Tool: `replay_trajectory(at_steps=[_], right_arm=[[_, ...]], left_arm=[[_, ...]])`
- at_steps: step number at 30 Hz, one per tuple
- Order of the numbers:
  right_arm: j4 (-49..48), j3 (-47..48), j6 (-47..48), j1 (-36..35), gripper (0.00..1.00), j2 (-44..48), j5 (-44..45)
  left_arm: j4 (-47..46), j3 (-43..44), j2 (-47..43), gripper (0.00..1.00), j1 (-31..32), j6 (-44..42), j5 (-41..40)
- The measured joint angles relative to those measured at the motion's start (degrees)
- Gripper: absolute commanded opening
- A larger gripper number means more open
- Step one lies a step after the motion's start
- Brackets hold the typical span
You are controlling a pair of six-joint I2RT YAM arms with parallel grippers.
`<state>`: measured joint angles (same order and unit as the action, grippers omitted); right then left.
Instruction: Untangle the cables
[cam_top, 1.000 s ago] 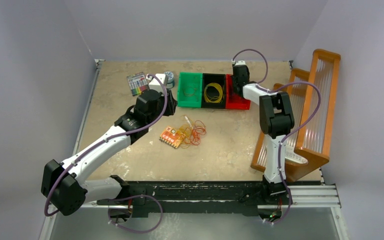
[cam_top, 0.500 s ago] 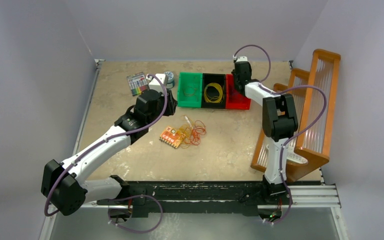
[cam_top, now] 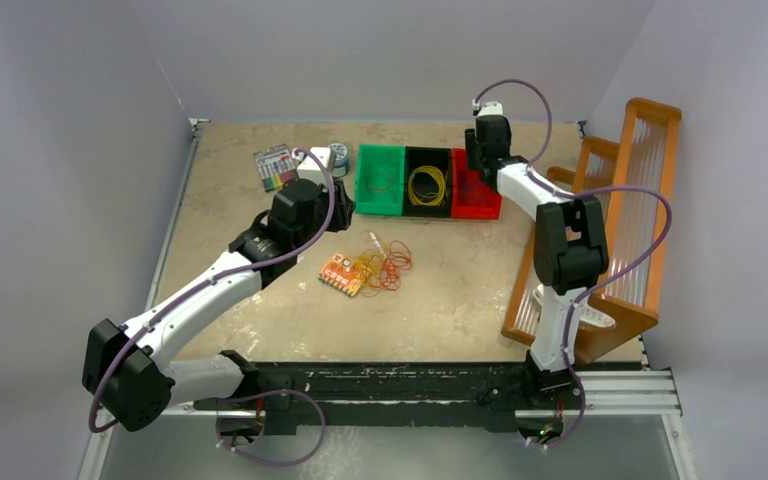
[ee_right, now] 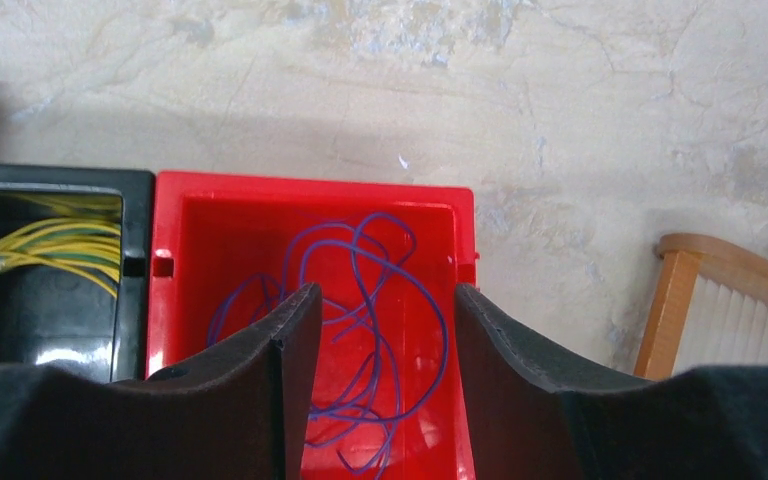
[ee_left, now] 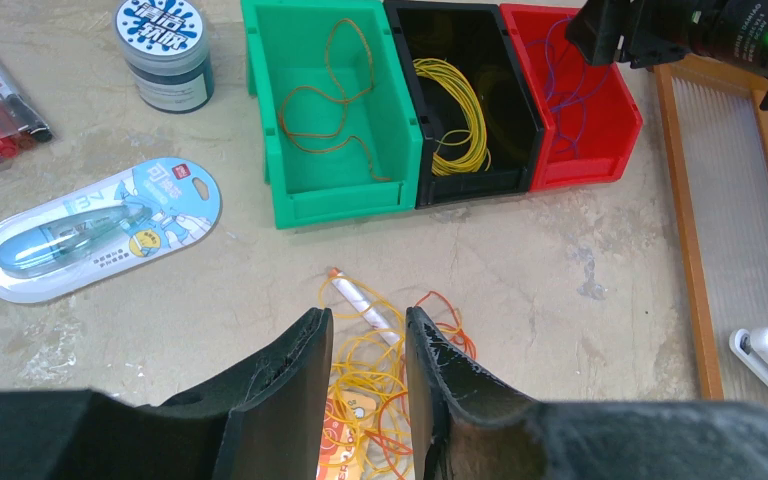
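On the table [cam_top: 460, 290], the tangle of cables [cam_top: 382, 265] lies under the left gripper [ee_left: 368, 325], jaws slightly apart, empty. The right gripper [ee_right: 385, 300] stands open over the red bin [ee_right: 310, 187] (purple loops [ee_right: 400, 270] inside). Wires seem light, soft, springy; better pinch one outer orange loop [ee_left: 460, 320].

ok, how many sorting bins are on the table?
3, side by side in a row at the far side of the table: green bin on the left, black bin in the middle, red bin on the right. None appears hidden.
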<state>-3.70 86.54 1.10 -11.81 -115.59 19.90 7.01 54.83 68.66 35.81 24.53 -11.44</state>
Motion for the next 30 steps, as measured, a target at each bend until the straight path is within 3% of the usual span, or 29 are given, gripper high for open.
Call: replay_trajectory(at_steps=[11, 18, 30], right_arm=[[0.1, -1.8, -0.2, 0.0, 0.42, 1.9, -2.0], [0.4, 0.0, -0.3, 0.0, 0.24, -0.4, -3.1], [1.3, 1.0, -0.5, 0.0, 0.08, -4.9, -6.5]], left_arm=[[0.0, 0.0, 0.0, 0.33, 0.0, 0.4, -0.4], [0.0, 0.0, 0.0, 0.33, 0.0, 0.4, -0.5], [0.2, -0.1, 0.0, 0.33, 0.0, 0.4, -0.8]])
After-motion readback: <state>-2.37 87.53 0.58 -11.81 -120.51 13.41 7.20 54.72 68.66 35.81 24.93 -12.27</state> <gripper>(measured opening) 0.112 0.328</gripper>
